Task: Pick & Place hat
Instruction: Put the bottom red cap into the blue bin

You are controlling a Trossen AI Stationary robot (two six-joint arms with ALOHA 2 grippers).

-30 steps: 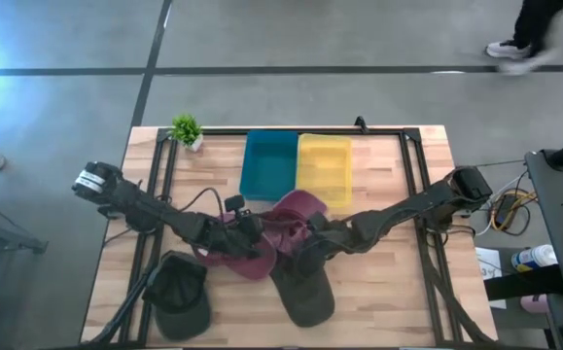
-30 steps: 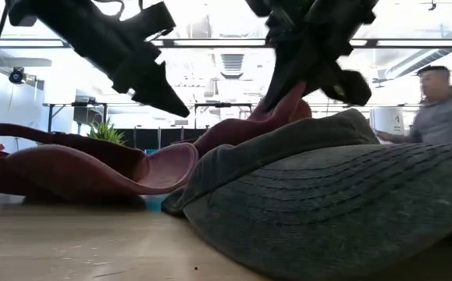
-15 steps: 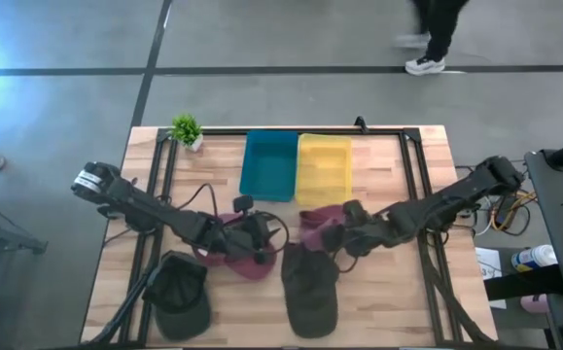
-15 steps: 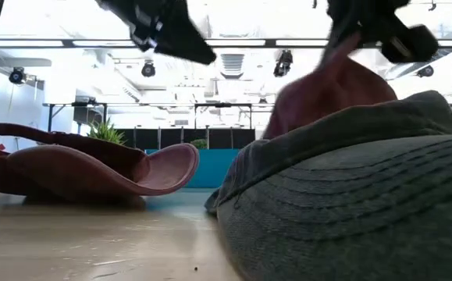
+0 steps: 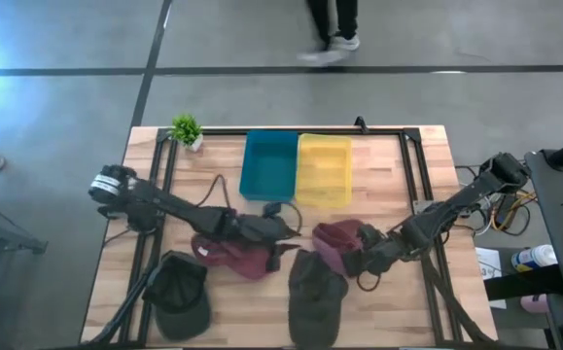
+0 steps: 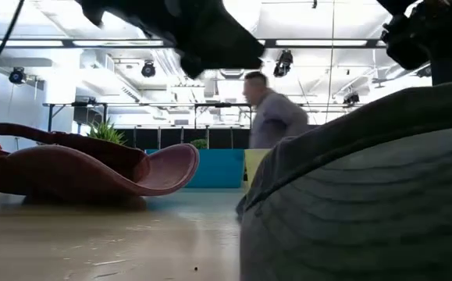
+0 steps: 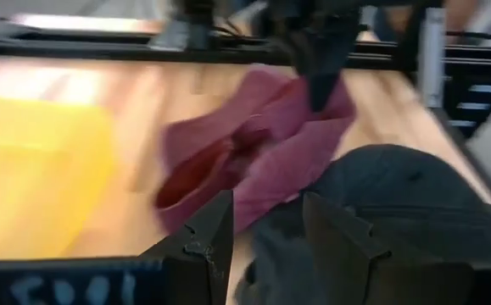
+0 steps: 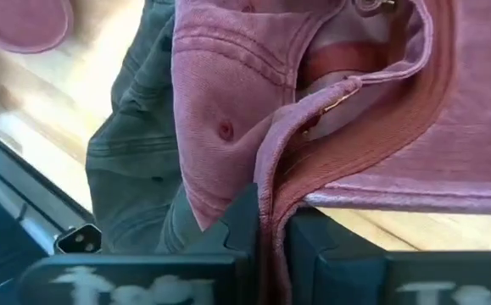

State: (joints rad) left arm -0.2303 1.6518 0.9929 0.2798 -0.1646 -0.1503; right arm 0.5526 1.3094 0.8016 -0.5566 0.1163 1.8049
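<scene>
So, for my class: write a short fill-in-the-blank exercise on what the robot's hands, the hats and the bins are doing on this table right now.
1. The right hand is shut on a ____ hat.
2. The left hand is open and holds ____.
3. Beside the teal bin stands a ____ bin.
4. The small plant stands at the table's far ____ corner in the high view.

Missing words: maroon; nothing; yellow; left
</scene>
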